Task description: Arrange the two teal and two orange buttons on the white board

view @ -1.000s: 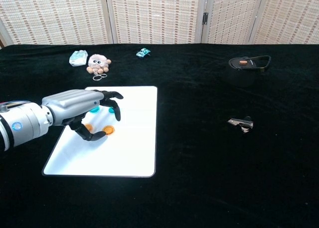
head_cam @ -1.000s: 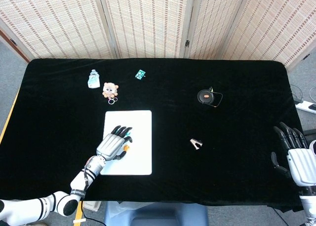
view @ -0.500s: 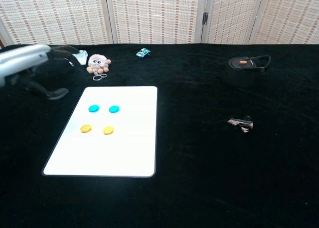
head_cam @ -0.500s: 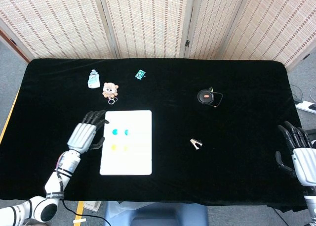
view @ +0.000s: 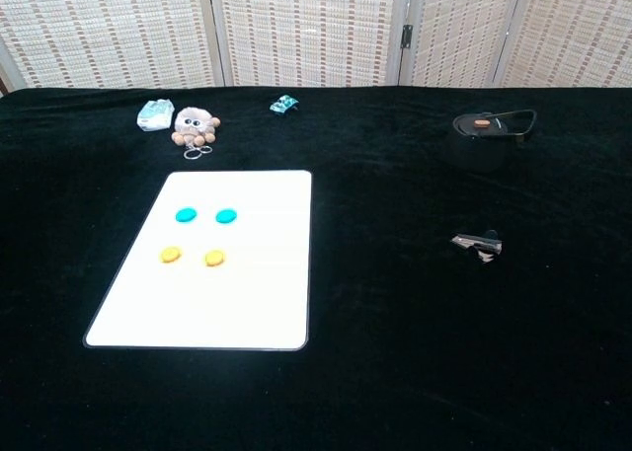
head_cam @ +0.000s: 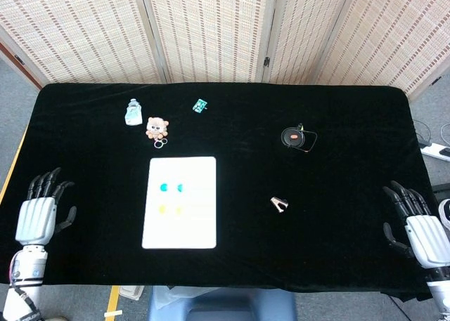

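Although the arranging appears complete, the scene is recorded here from the largest item down. The table (head_cam: 337, 145), draped in black cloth, carries the white board (view: 252, 273) left of centre, lying flat and square to the near edge. On the board's upper half sit four buttons in a tidy two-by-two block: the two teal buttons (view: 186, 215) side by side in the far row, the two orange buttons (view: 171, 255) side by side in the near row, each orange one directly below a teal one. None touches another, and all lie well inside the board's rim.

Judgement: the task is at its closing step. The layout reads as finished, so the next move calls for nothing more than keeping both arms clear of the board; any further contact risks nudging a button out of line.

The left hand (head_cam: 41, 214) hovers at the table's left edge, well apart from the board, fingers spread and holding nothing. The right hand (head_cam: 420, 230) is at the right edge, likewise fingers apart, empty, touching no object. Neither hand shows in the chest view.

Elsewhere: a small plush toy (view: 195, 125), a black round case (view: 486, 127) and a small metal clip (view: 479, 244), all off the board.
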Robot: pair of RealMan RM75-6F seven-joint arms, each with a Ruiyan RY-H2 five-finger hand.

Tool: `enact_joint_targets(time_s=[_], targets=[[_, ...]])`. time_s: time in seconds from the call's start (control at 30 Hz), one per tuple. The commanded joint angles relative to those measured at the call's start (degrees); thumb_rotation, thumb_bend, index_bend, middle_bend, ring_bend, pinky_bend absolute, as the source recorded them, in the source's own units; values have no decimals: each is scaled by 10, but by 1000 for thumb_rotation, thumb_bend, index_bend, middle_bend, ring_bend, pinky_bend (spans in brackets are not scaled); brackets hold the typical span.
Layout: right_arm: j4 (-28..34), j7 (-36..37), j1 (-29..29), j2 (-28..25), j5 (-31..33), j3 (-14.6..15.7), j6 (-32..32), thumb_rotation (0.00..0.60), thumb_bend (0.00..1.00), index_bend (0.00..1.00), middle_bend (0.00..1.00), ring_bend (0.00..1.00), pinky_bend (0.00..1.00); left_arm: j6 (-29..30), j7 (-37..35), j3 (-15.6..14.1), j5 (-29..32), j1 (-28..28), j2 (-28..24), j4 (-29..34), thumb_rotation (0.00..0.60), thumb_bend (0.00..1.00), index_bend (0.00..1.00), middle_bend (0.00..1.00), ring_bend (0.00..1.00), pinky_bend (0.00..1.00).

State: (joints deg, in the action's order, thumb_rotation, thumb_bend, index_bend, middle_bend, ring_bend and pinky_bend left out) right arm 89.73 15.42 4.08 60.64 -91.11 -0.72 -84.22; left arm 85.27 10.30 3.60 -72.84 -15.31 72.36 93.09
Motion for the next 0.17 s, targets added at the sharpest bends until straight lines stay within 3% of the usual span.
enact_joint_targets(time_s=[0.03,0.17], targets=[[1,-5,-3,4,1,1,-4,600,578,0,0,13,0,26,-14,-18,-20,29,-6,0,600,451,280,70,0,0],[6,-22,-8,10,0,-1,-18,600,577,0,0,13,0,50,-22,-30,-37,56,-6,-1,600,451,276,70,0,0]])
